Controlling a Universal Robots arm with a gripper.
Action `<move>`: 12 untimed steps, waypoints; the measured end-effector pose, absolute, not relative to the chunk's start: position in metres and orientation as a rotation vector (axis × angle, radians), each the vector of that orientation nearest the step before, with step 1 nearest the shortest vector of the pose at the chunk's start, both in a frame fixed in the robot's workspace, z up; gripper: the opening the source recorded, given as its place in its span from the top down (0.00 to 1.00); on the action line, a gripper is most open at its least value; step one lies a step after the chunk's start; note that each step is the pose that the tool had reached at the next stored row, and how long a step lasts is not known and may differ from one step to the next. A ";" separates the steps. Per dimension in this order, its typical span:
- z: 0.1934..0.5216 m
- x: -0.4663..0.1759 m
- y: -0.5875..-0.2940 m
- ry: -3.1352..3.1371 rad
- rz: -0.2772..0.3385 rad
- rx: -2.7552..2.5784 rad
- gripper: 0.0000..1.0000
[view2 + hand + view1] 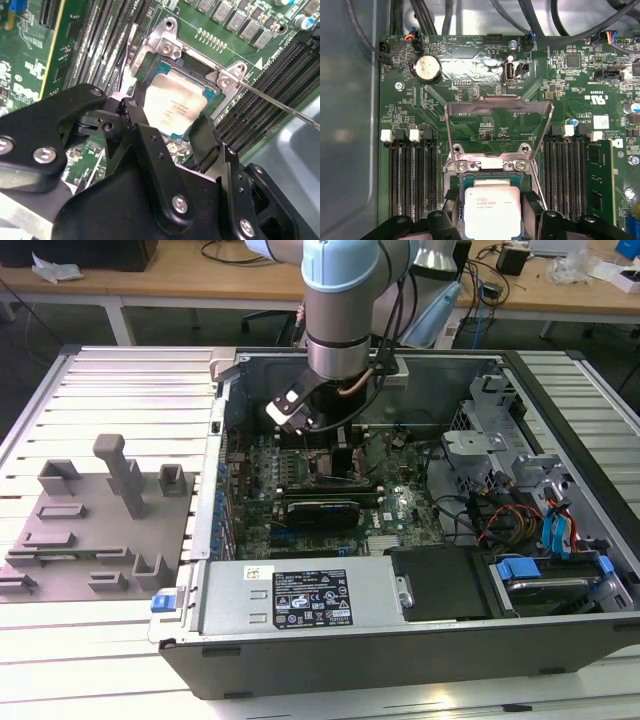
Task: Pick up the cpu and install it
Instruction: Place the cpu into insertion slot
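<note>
Your arm (340, 310) reaches down into the open computer case (400, 640), which lies on its side on the slatted table (120, 390). The gripper (170, 117) sits low over the motherboard (470, 95).

Tool state: both wrist views show the fingers (136, 111) part open on either side of the cpu (175, 105) - you are not gripping it.

Position of the part: the cpu lies metal top up within the frame of the socket (167, 47), square to the frame's edges. Whether it is fully seated cannot be told.

Socket condition: in the first wrist view the load plate (497, 107) stands swung open on the far side of the socket, hinged at two screws just beyond the cpu. In the second wrist view the thin wire lever (280, 102) runs out from the socket's corner - it is not latched over the plate.

Surroundings: memory slots (410, 175) flank the socket on both sides, and a coin battery (426, 67) sits well beyond the plate. The grey tray (60, 540) with upright blocks rests outside the case, on the exterior view's left.
</note>
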State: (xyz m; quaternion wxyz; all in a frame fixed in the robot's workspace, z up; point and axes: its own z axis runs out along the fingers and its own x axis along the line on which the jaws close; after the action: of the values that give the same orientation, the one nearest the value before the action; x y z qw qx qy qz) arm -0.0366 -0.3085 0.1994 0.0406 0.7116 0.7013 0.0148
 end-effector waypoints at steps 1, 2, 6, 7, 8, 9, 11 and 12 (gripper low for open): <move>0.200 -0.037 -0.308 2.148 0.046 2.180 0.38; 0.200 -0.037 -0.308 2.148 0.046 2.180 0.38; 0.201 -0.037 -0.309 2.148 0.045 2.179 0.38; 0.201 -0.037 -0.309 2.148 0.045 2.179 0.38; 0.201 -0.037 -0.309 2.148 0.045 2.179 0.38; 0.201 -0.037 -0.309 2.148 0.045 2.179 0.38; 0.201 -0.037 -0.309 2.148 0.045 2.179 0.38; 0.201 -0.037 -0.309 2.148 0.046 2.180 0.38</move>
State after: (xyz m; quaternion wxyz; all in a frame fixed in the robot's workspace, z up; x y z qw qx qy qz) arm -0.0374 -0.3085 0.2007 0.0405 0.7116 0.7013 0.0149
